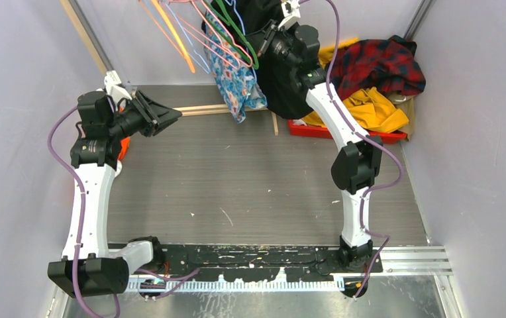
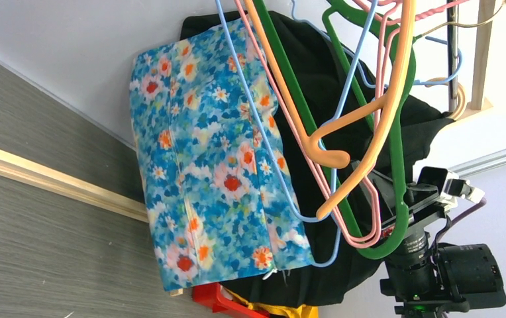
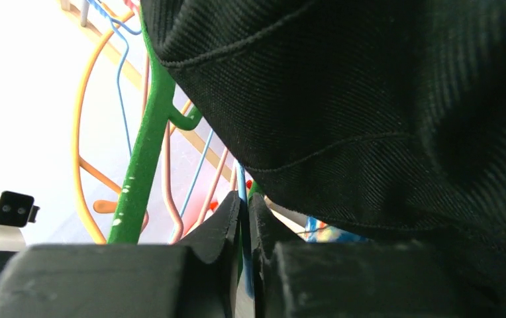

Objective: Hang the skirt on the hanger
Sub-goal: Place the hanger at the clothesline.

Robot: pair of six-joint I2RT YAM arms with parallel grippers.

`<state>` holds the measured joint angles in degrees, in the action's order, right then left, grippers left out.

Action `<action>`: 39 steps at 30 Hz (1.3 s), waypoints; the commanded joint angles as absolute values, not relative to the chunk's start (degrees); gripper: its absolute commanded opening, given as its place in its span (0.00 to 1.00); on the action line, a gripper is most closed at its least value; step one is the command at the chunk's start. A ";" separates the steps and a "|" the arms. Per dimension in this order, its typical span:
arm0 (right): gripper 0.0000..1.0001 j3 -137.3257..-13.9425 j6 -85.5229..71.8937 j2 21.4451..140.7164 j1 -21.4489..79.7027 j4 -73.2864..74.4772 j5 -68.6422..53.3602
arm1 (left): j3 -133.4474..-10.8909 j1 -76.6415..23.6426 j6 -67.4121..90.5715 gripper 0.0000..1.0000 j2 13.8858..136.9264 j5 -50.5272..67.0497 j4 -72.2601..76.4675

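Note:
The blue flowered skirt [image 1: 237, 83] hangs at the back from a thin light-blue hanger [image 2: 301, 218], among several other hangers. In the left wrist view the skirt [image 2: 217, 159] hangs flat in front of a big black coat [image 2: 316, 66]. My right gripper [image 1: 271, 33] is raised against the coat, and its jaws [image 3: 244, 199] are shut on the blue hanger wire [image 3: 242, 188]. A sliver of the skirt [image 3: 323, 232] shows under the coat [image 3: 369, 99]. My left gripper [image 1: 171, 116] hovers left of the skirt, apart from it. Its fingers do not show in its own view.
Green [image 2: 396, 165], orange [image 2: 369, 112] and pink hangers crowd the rack beside the blue one. A red bin [image 1: 343, 131] at the back right holds a yellow garment [image 1: 376, 109] and a red plaid one [image 1: 383, 63]. A wooden strip [image 1: 201, 109] lies on the table behind.

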<state>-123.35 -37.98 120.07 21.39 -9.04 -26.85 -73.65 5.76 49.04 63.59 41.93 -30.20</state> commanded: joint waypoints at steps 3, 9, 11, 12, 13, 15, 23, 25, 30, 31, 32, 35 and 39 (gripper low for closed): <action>0.31 -119.69 -33.92 111.53 21.36 -4.48 -24.72 | -73.78 6.24 48.49 0.36 63.37 43.41 -26.62; 0.61 -118.10 -31.62 105.74 21.29 1.14 -24.21 | -73.53 6.25 47.05 0.36 63.16 43.32 -28.03; 0.69 -117.85 -31.05 103.56 21.29 3.62 -23.73 | -73.35 6.20 46.41 0.37 62.95 43.33 -28.72; 0.71 -117.17 -30.86 102.16 21.32 4.43 -23.16 | -73.22 6.23 46.14 0.37 62.77 43.27 -29.00; 0.72 -116.45 -30.75 100.82 21.34 5.40 -22.19 | -73.00 6.24 45.94 0.37 62.56 43.31 -29.31; 0.72 -114.23 -30.07 97.67 21.29 7.38 -20.44 | -72.59 6.24 45.88 0.37 62.10 43.24 -29.54; 0.58 -87.57 -24.81 78.55 21.22 5.48 -11.69 | -72.39 6.24 45.84 0.37 59.79 43.52 -30.85; 0.56 -83.13 -23.41 76.52 21.26 5.70 -11.03 | -72.31 6.24 45.71 0.37 59.34 43.66 -31.28; 0.55 -75.94 -20.19 77.12 21.27 3.99 -10.84 | -71.81 6.26 45.04 0.42 58.14 44.09 -32.62; 0.55 -74.98 -19.37 77.61 21.27 3.19 -10.91 | -71.69 6.25 44.94 0.45 57.91 44.21 -32.87; 0.55 -73.84 -18.67 78.25 21.27 1.74 -10.64 | -71.49 6.25 44.92 0.47 57.72 44.36 -33.04; 0.56 -70.58 -15.97 79.87 21.35 -3.10 -8.63 | -70.56 6.24 44.85 0.80 57.07 44.65 -33.17; 0.59 -68.75 -12.29 82.62 21.45 -9.33 -4.93 | -70.17 6.29 44.48 0.86 56.66 44.64 -33.80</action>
